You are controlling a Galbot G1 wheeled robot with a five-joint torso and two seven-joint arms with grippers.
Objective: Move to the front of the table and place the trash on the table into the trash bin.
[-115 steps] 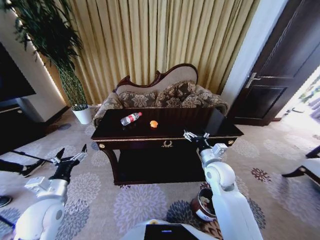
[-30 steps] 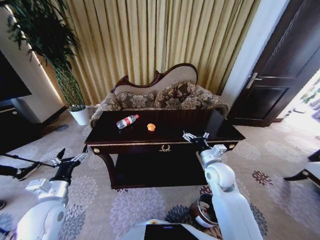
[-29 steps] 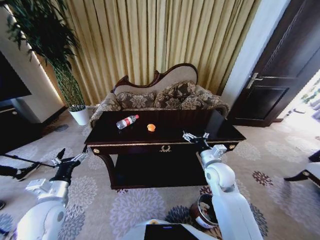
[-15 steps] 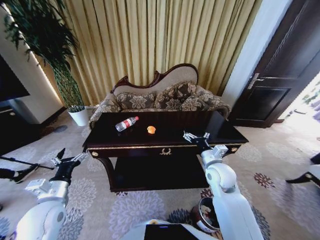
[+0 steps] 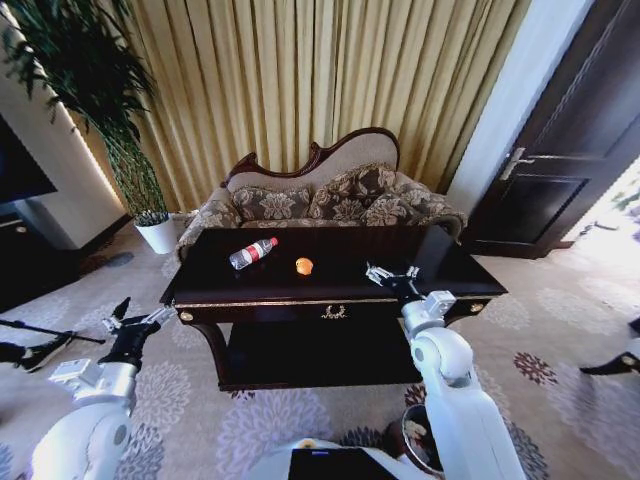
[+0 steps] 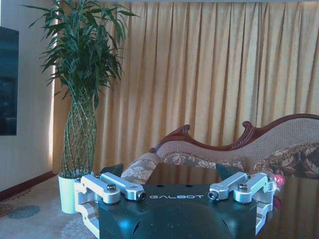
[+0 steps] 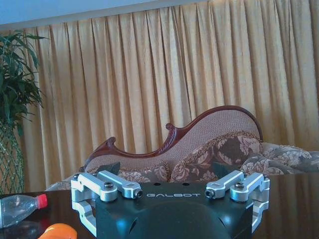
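The dark glossy table (image 5: 350, 258) stands in front of me in the head view. On its left half lie the trash items: a clear bottle (image 5: 252, 253) with a red label on its side, and a small orange piece (image 5: 304, 265). The right wrist view shows the bottle (image 7: 20, 207) and the orange piece (image 7: 57, 231) too. My right gripper (image 5: 391, 271) hangs open over the table's front right part. Left of the table, above the carpet, my left gripper (image 5: 140, 313) is open and holds nothing. The trash bin (image 5: 414, 440) sits on the floor by my right arm, partly hidden.
A patterned sofa (image 5: 320, 200) stands behind the table before gold curtains. A plant in a white pot (image 5: 158, 232) is at the back left, and a dark door (image 5: 560, 170) at the right. Flowered carpet (image 5: 270, 430) lies in front of the table.
The whole picture has shifted: the camera has come closer to the table, and the bin has slid toward the lower edge. Both arms keep their pose.
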